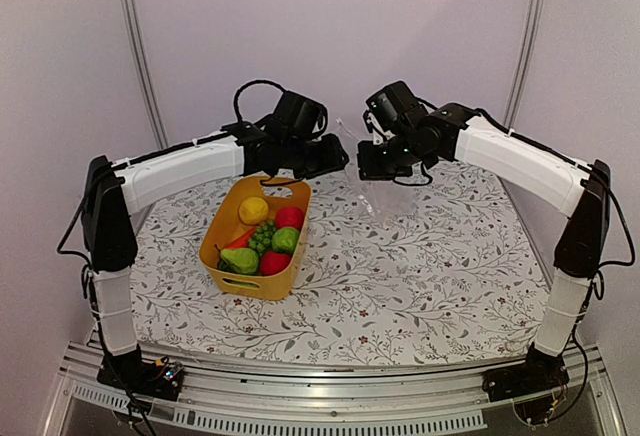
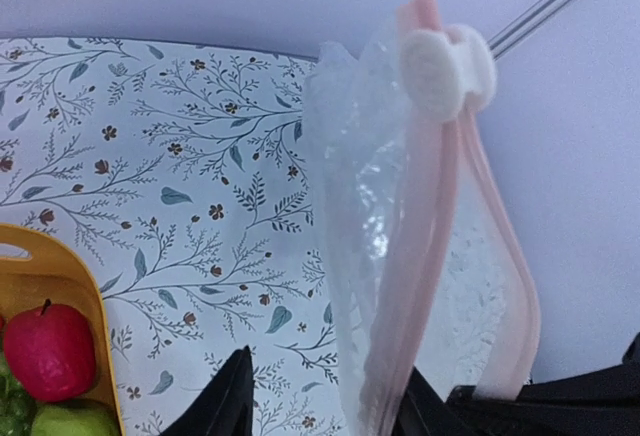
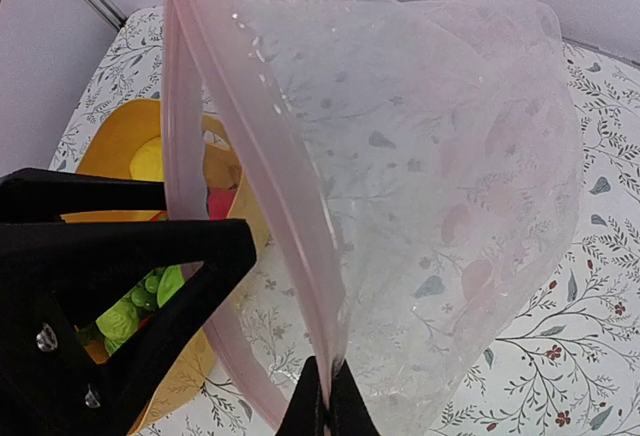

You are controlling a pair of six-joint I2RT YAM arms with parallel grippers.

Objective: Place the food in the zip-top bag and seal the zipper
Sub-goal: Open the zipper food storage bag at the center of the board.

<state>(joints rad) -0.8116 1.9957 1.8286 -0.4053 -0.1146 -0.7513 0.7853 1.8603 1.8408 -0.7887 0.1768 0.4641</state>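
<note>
zipper (image 3: 296, 246) pinched by right tool (image 3: 325, 401), bag (image 2: 365, 186) inside left tool (image 2: 328, 376)

The hanging zip-top bag (image 1: 385, 191) bars passage right of the yellow basket (image 1: 255, 286).

A robotics lab booth is shown. Two robot arms, the left arm (image 1: 180, 171) and the right arm (image 1: 520, 161), are bolted to a slotted metal rail (image 1: 330, 381) along the front, and black cables (image 1: 255, 82) are left exposed. The space is closed in by plain pale wall panels (image 1: 400, 16) joined by metal poles (image 1: 140, 46). A flower-printed cloth (image 1: 400, 256) is spread beneath the arms, and toy fruit (image 1: 270, 236) is kept in a yellow basket (image 1: 212, 241).
</note>
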